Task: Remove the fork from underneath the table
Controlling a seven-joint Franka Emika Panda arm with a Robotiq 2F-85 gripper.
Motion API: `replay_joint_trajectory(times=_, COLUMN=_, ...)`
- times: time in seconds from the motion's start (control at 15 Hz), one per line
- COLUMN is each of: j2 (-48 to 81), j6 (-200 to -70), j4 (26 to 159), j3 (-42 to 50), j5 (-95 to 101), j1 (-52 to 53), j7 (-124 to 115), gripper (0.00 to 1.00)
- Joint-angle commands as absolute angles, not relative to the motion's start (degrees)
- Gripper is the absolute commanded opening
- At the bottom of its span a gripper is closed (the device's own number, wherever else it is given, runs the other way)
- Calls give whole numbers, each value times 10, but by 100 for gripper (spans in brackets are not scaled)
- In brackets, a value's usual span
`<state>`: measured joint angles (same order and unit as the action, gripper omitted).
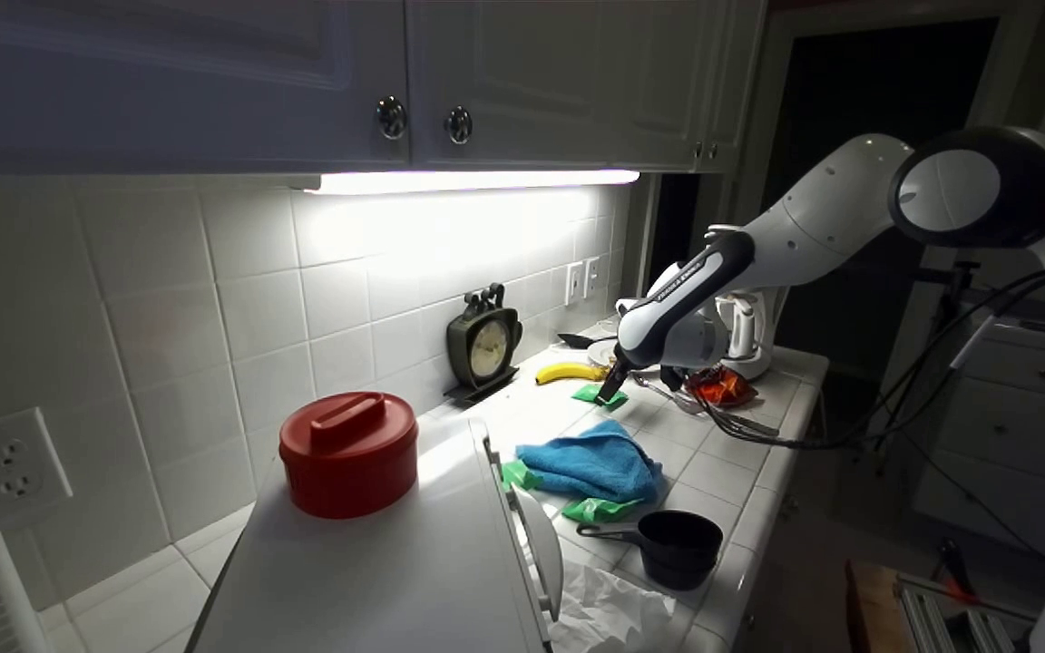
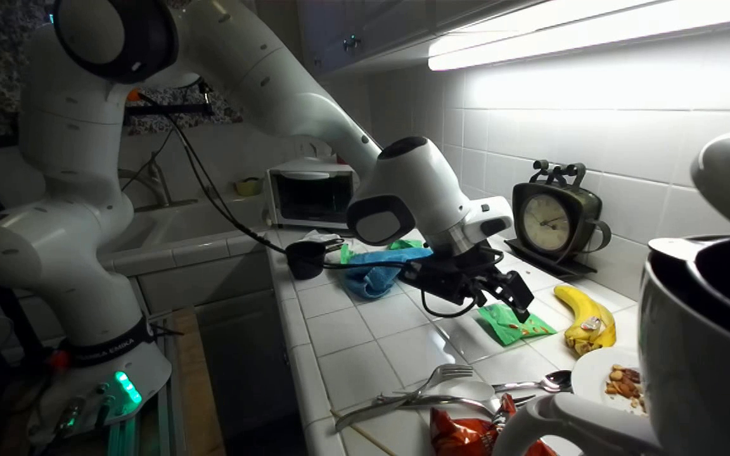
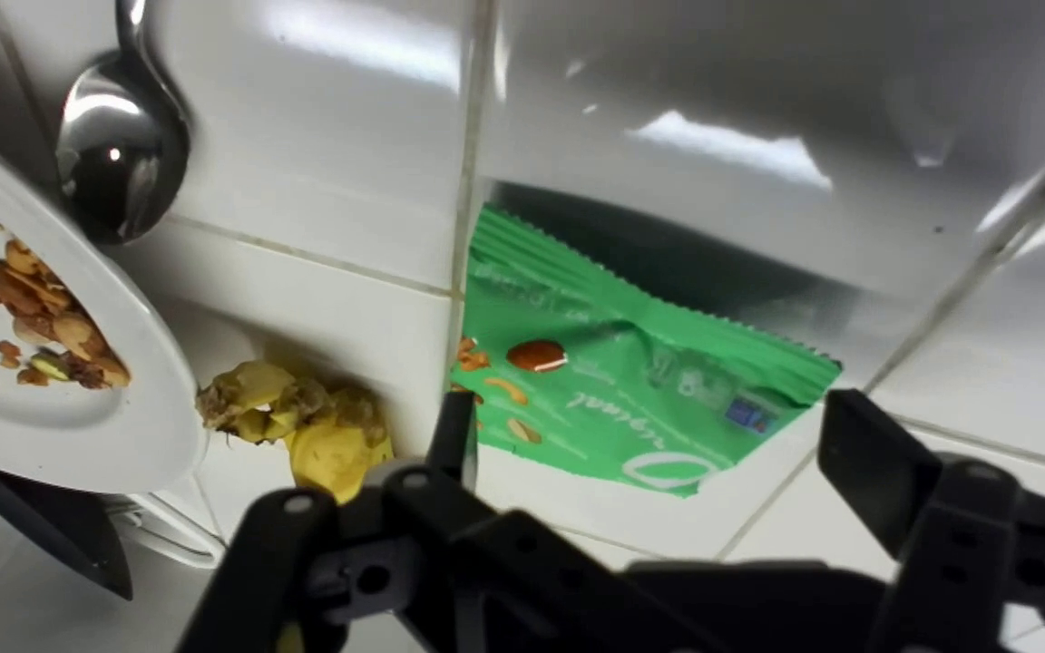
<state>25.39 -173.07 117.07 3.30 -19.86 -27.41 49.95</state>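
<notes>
The table is the white tiled countertop point(image 1: 713, 479), also seen in an exterior view point(image 2: 349, 354) and the wrist view point(image 3: 332, 172). A silver fork point(image 2: 450, 372) lies on top of the tiles among other cutlery in an exterior view, crossing another utensil's handle. It does not show in the wrist view. My gripper point(image 3: 654, 422) is open and empty over a green snack packet point(image 3: 613, 363). In an exterior view my gripper point(image 2: 504, 297) hangs just above that packet, between the blue towel and the bananas, farther back than the fork.
A spoon point(image 3: 123, 145), a plate of nuts point(image 3: 160, 399) and bananas point(image 2: 583, 316) lie near the gripper. A red bag point(image 2: 466, 434) and white coffee maker point(image 2: 675, 329) stand by the cutlery. A clock point(image 1: 486, 345), blue towel point(image 1: 595, 462) and black pot point(image 1: 678, 549) are also there.
</notes>
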Motion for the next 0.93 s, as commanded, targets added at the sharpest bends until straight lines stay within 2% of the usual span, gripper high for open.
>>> replay_joint_trajectory(times=0.0, j2=284, j6=-1730, j4=1142, j3=36, j5=-189, j1=-271, j7=505, gripper=71)
replay_joint_trajectory(times=0.33, j2=290, j6=-1708, j4=1132, j3=42, j5=-188, j1=-263, j7=498, gripper=37)
replay_joint_trajectory(times=0.67, j2=227, j6=-1593, j4=1154, j3=45, j5=-129, j1=-253, j7=420, gripper=5)
replay_joint_trajectory(times=0.73, j2=216, j6=-1574, j4=1158, j3=48, j5=-117, j1=-247, j7=407, gripper=9)
replay_joint_trajectory(times=0.87, j2=193, j6=-1533, j4=1170, j3=56, j5=-90, j1=-231, j7=379, gripper=9)
